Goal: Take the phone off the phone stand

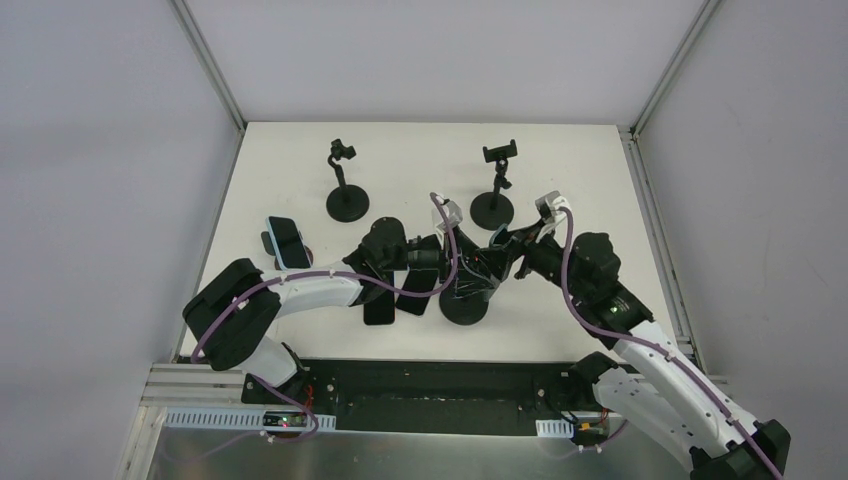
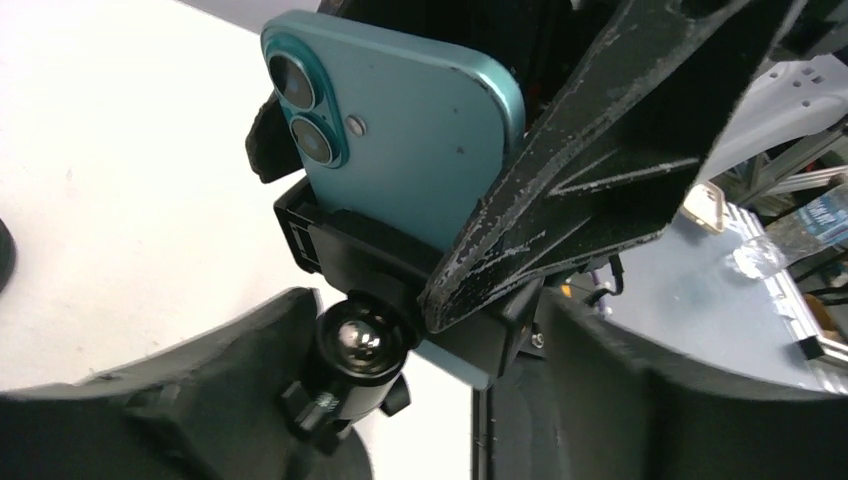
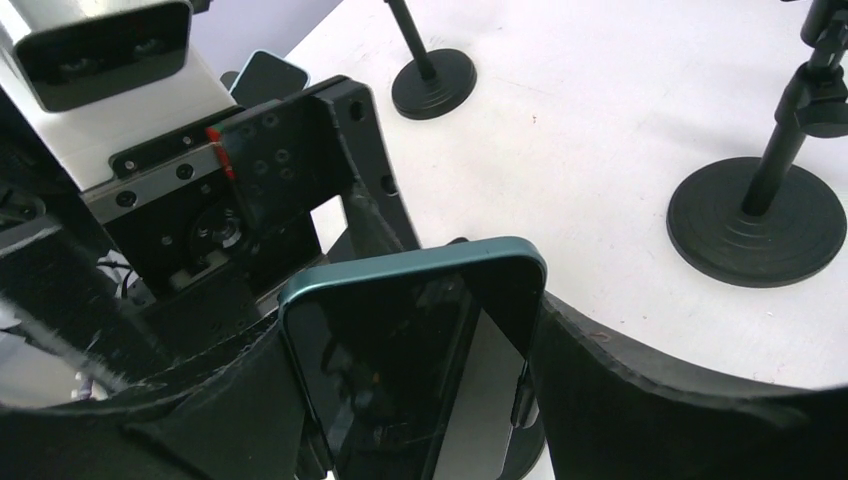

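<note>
A teal phone [image 2: 400,130] sits in the clamp of a black phone stand [image 1: 465,305] at the table's middle front. In the left wrist view I see its back with two camera lenses. In the right wrist view I see its dark screen [image 3: 400,370]. My right gripper [image 3: 410,330] is shut on the phone's two long edges near its top. My left gripper [image 2: 425,325] is open around the stand's head, with the ball joint [image 2: 360,345] near one finger and the clamp near the other. A right finger [image 2: 600,150] crosses in front of the phone. Both grippers meet over the stand in the top view, left [image 1: 445,262] and right [image 1: 505,250].
Two empty stands stand at the back [image 1: 347,200] [image 1: 493,205]. A third stand at the left holds another phone [image 1: 287,240]. Two dark phones lie flat under my left arm [image 1: 380,300] [image 1: 418,290]. The table's front edge is just in front of the stand base.
</note>
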Controlling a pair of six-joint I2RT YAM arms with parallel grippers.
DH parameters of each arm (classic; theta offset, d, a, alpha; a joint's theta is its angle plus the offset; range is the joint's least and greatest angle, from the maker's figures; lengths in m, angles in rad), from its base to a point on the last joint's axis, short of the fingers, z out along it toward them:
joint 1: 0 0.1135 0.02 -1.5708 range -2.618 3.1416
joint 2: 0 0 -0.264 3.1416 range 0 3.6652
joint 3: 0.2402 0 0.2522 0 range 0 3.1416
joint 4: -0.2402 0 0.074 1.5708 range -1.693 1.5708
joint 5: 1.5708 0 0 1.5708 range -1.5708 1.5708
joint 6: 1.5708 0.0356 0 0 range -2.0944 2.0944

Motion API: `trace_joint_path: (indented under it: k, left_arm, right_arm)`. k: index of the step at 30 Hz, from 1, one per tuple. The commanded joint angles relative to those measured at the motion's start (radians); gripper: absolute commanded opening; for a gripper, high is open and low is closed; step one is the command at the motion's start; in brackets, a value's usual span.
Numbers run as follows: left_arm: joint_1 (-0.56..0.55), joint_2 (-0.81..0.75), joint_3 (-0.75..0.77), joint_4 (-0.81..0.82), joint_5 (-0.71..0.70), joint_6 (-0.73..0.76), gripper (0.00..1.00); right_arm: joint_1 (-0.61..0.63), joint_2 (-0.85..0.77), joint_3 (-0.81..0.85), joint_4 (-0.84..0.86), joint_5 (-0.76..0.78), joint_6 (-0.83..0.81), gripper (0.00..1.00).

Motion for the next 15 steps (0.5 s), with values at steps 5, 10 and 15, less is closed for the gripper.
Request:
trace_joint_path:
  k: [5, 10, 15]
  left_arm:
    - [-0.01, -0.014, 0.085, 0.018, -0.004, -0.102, 0.99]
    - [-0.012, -0.009, 0.092, 0.018, -0.025, -0.098, 0.99]
    - [-0.011, 0.015, 0.102, 0.018, -0.028, -0.079, 0.96]
  right_arm:
    - [0.112, -0.023, -0.057, -0.15, 0.294, 0.134, 0.0]
    - [0.14, -0.046, -0.049, -0.187, 0.354, 0.166, 0.0]
    - [0.162, -0.066, -0.046, -0.194, 0.357, 0.202, 0.0]
